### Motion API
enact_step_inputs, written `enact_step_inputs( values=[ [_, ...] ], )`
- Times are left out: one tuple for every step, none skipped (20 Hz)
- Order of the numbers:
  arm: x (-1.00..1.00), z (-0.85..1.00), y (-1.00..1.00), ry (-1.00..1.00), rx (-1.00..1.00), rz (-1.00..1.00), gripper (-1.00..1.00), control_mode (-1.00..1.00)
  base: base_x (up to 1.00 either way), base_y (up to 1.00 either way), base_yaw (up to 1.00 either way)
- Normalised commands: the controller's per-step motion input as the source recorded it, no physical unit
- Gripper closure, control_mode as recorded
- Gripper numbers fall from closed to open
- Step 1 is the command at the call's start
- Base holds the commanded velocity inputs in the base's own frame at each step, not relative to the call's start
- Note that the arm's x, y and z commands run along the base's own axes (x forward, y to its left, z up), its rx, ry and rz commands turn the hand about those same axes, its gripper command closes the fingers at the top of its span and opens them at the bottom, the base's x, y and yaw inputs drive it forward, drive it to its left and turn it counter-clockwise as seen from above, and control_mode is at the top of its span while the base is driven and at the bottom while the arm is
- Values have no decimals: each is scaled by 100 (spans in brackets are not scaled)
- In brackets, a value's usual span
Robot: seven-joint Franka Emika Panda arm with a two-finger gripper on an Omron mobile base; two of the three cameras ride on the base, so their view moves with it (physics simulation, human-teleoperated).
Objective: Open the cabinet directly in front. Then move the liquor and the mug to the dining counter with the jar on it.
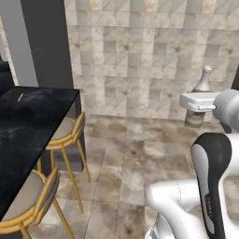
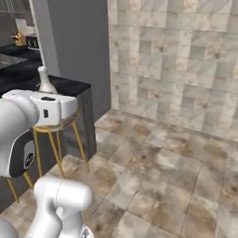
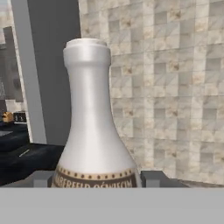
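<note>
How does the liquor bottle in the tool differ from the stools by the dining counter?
The liquor is pale white with a brown label band; the stools have yellow frames and beige seats. The liquor sits upright between the fingers of the tool, raised off the floor; the stools stand on the tiled floor, tucked beside the black dining counter. Both stand upright.

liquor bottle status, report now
Gripper shut on liquor bottle, carried upright in the air. Dining counter at left with stools. Nothing in the way.
</note>
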Motion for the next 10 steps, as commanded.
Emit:
enact_step_inputs(
  values=[
    [0,0,0,0,0,0,100,100,56,-45,63],
    [0,0,0,0,0,0,100,100,43,-36,68],
    [0,0,0,0,0,0,100,100,31,-44,65],
    [0,0,0,0,0,0,100,100,15,-49,64],
    [0,0,0,0,0,0,100,100,0,-70,56],
    [0,0,0,0,0,0,100,100,0,-71,56],
    [0,0,0,0,0,0,100,100,0,-69,57],
    [0,0,0,0,0,0,100,100,0,-68,57],
    [0,0,0,0,0,0,100,100,0,-65,59],
    [0,0,0,0,0,0,100,100,0,-61,61]
  ],
)
